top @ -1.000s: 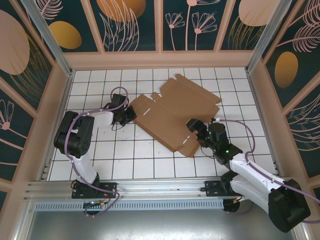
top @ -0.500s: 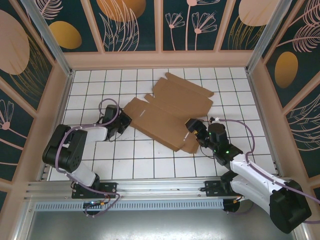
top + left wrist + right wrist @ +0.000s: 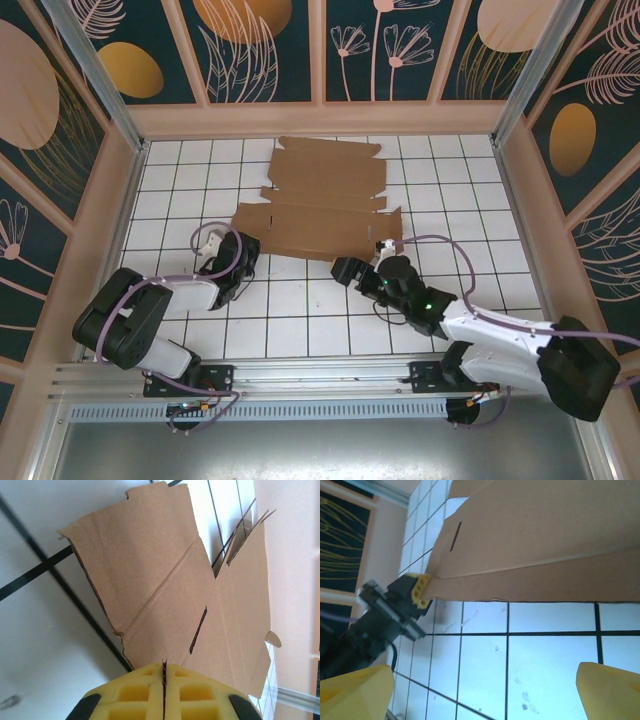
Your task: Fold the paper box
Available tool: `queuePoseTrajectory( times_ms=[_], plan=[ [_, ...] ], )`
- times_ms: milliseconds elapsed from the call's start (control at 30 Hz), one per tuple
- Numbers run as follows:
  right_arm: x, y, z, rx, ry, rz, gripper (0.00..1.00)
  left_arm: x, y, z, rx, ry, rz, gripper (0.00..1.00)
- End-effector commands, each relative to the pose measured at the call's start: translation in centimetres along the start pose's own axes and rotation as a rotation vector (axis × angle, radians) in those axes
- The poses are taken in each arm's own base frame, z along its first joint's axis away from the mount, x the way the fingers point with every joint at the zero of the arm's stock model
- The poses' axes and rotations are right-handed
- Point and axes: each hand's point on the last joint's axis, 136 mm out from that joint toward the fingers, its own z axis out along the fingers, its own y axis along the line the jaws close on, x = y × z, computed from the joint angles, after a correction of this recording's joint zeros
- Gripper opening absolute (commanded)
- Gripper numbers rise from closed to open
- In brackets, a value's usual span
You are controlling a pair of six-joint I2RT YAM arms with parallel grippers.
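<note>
The paper box (image 3: pixel 325 205) lies unfolded and largely flat at the far middle of the tiled bench (image 3: pixel 300 325). The left tool (image 3: pixel 243 255) is pressed together on the box's near-left corner. The right tool (image 3: pixel 345 270) stands spread just short of the near edge, holding nothing. Judgement: positioning stage, no fold made yet. The next move calls for the right tool to take a near flap and raise it along its crease while the left anchors.

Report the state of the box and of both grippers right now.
paper box: unfolded, spread out on the tiled table.
left gripper: jaws shut on the box's near-left corner.
right gripper: jaws wide open, nothing between them, over bare tiles just short of the box's near edge.
</note>
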Motion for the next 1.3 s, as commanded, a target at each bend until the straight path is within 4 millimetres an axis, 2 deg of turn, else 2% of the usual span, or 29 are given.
queuePoseTrajectory(
  times_ms=[0, 133, 200, 333, 400, 533, 700, 933, 1067, 1167, 1267],
  plan=[
    [-1.1, 0.0, 1.1, 0.001, -0.071, 0.136, 0.94, -0.2, -2.4, -0.2, 0.105, -0.057, -0.100, 0.00],
    [-1.3, -1.0, 1.9, 0.013, -0.109, 0.309, 0.93, 1.3, -2.2, -0.3, 0.121, -0.018, -0.127, 0.00],
    [-2.1, -1.4, 2.0, 0.005, -0.167, 0.387, 0.90, 1.7, -2.4, -0.6, 0.130, -0.012, -0.132, 0.00],
    [-4.3, -1.1, 1.9, -0.037, -0.259, 0.474, 0.82, 2.5, -2.6, -1.1, 0.135, -0.002, -0.114, 0.00],
    [-5.0, -1.7, 2.2, -0.051, -0.278, 0.537, 0.77, 2.6, -2.6, -1.3, 0.135, -0.004, -0.108, 0.00],
    [-5.4, -3.1, 3.0, -0.051, -0.278, 0.657, 0.69, 2.7, -2.6, -1.4, 0.133, -0.005, -0.102, 0.00],
    [-5.7, -4.5, 3.4, -0.046, -0.319, 0.702, 0.62, 3.0, -2.8, -1.0, 0.127, 0.003, -0.082, 0.00],
    [-6.0, -6.2, 3.5, -0.032, -0.350, 0.759, 0.34, 3.3, -2.5, -0.6, 0.112, 0.008, -0.075, 0.00],
    [-6.3, -6.8, 3.3, -0.018, -0.367, 0.763, 0.15, 3.2, -2.4, -0.7, 0.106, 0.002, -0.071, 0.16],
    [-6.4, -7.3, 3.1, 0.000, -0.374, 0.761, 0.01, 2.8, -2.1, -1.2, 0.106, -0.010, -0.071, 0.45],
    [-6.7, -7.5, 2.8, 0.017, -0.372, 0.721, 0.00, 1.5, -1.0, -2.3, 0.084, -0.058, -0.051, 0.84]
  ],
)
